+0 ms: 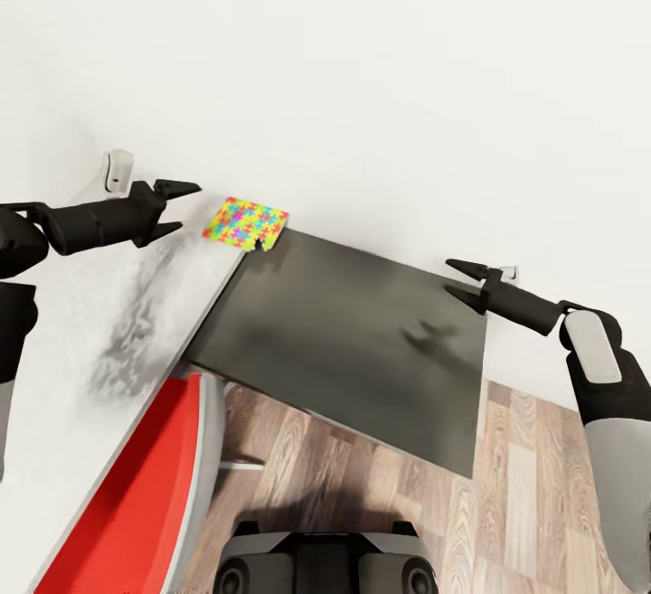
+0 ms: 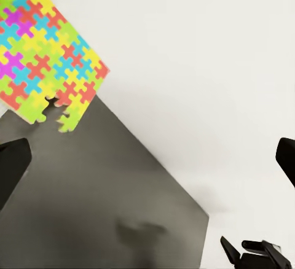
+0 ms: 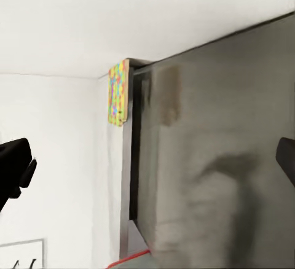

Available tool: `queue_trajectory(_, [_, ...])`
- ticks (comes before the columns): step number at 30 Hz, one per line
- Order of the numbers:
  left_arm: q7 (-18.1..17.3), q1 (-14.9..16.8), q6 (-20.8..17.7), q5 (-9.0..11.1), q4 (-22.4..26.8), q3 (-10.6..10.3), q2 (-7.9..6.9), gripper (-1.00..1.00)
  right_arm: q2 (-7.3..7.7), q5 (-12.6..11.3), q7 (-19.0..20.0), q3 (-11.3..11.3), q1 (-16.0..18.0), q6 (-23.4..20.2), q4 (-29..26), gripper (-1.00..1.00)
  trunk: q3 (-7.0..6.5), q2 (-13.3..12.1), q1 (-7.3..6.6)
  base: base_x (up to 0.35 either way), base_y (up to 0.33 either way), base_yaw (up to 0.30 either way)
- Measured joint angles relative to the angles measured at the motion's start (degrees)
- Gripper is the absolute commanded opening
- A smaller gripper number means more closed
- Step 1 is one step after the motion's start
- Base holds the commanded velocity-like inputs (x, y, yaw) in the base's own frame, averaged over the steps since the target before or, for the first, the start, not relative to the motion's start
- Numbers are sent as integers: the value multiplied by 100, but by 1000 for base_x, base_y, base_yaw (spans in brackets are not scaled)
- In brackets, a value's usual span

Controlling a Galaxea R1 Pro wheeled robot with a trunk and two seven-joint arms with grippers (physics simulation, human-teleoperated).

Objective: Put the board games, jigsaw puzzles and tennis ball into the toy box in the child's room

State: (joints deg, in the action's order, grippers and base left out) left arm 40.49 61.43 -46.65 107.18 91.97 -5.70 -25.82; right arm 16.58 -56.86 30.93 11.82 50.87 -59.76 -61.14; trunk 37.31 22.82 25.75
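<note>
Jigsaw puzzle is the one toy in sight: a thin squarish board of interlocking yellow, pink, blue, green and orange pieces, with a ragged notch in one edge where pieces jut out. It lies flat at the far corner of the pale grey counter, up against the white wall, one edge reaching over the counter's rim toward the lower dark grey cabinet.

Going left to right in the head view: the left claw hovers over the counter at about nine o'clock from the puzzle, near it but not touching, its two fingers spread apart and holding nothing. A red chair sits tucked beside the counter at about seven o'clock. The cabinet top fills the middle, with wood-plank floor in front of it. The right claw hangs over the cabinet's far corner at about three o'clock, fingers parted and empty.

In the left wrist view the puzzle shows its bright pattern clearly.
</note>
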Motion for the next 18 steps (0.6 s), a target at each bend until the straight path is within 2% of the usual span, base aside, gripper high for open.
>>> queue_trajectory(7, [4,156,-3,42,-10,-3,0,100,34,12,1,-4,197,0,272,100,0,0,0,0,0,288])
queue_trajectory(13, [11,281,-7,64,-15,-20,20,100,212,30,13,-6,308,198,677,100,0,0,0,0,0,246])
queue_trajectory(18, [13,304,-8,62,-8,-26,34,100,325,35,20,-6,328,389,802,100,0,0,0,0,0,114])
